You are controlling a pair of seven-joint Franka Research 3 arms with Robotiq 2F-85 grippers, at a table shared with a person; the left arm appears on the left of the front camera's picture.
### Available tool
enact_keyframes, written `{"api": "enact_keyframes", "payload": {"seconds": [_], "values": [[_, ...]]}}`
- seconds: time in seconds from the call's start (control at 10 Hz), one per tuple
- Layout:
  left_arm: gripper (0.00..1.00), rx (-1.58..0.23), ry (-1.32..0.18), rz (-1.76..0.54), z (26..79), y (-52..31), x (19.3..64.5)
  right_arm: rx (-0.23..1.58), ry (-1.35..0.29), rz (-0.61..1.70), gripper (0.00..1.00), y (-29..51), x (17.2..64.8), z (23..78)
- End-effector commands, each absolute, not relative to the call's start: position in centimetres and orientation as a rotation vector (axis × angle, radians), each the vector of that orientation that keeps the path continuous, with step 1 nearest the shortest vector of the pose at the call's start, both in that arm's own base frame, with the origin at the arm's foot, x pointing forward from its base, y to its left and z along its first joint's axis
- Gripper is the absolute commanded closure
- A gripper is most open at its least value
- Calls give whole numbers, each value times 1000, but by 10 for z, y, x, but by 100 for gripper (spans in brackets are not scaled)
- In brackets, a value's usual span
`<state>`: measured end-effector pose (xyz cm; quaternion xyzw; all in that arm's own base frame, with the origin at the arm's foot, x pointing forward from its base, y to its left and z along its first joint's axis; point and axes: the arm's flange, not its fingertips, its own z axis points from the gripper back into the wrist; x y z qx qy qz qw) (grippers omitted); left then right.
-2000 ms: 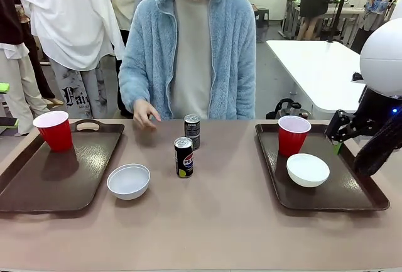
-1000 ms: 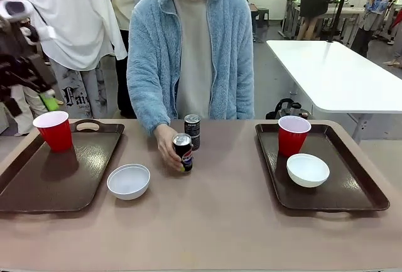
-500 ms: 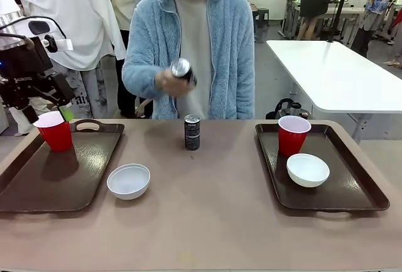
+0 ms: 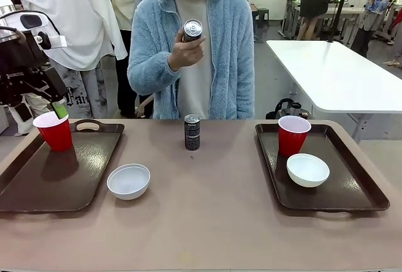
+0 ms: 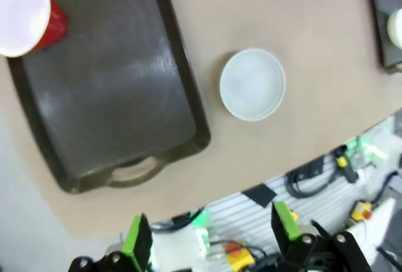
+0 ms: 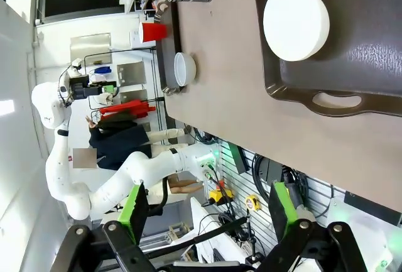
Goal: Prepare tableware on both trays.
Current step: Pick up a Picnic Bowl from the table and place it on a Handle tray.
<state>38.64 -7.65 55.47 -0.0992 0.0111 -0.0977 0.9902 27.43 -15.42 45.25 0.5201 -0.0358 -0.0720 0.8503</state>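
My left gripper [image 4: 39, 110] hangs open high up on the near side of the red cup [image 4: 55, 130] at the far corner of the left tray [image 4: 56, 171]. From the left wrist view its open fingers [image 5: 137, 244] look down on that tray [image 5: 107, 83], the cup [image 5: 25, 14] and a white bowl [image 5: 252, 84] on the bare table beside it. The person's hand holds one dark can [image 4: 192, 31] at chest height. A second can [image 4: 192, 132] stands mid-table. The right tray [image 4: 348, 187] carries a red cup [image 4: 293, 135] and a white bowl [image 4: 308, 169]. My right gripper [image 6: 207, 206] is open, high off the right tray [image 6: 377, 52].
The white bowl [image 4: 129, 181] sits just off the left tray's right rim. A person in a blue fleece jacket [image 4: 151, 52] stands at the far edge. A white table [image 4: 333, 71] stands behind on the right.
The person picked one can off the table and raised it to chest height. My left arm came in high up on the near side of the left cup. My right arm left the front view.
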Motion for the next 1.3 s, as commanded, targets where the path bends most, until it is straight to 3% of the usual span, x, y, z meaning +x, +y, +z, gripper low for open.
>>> {"api": "enact_keyframes", "payload": {"seconds": [0.0, 0.3, 0.5, 0.7, 0.8, 1.2], "values": [[0, -121, -73, -172, 560, -117, 400, 1117, -87, -145, 0, -153, 274, 455], [0, -48, -181, -274, 555, -168, 412, 1117, -87, -145, 0, -153, 274, 455], [0, -106, -217, -325, 547, -140, 394, 1117, -87, -145, 0, -153, 274, 455], [0, -85, -263, -445, 534, -49, 300, 1117, -87, -145, 0, -153, 274, 455], [0, -116, -264, -463, 526, -25, 275, 1117, -87, -145, 0, -153, 274, 455], [0, -183, -220, -445, 512, -42, 289, 1117, -87, -145, 0, -153, 274, 455]]}}
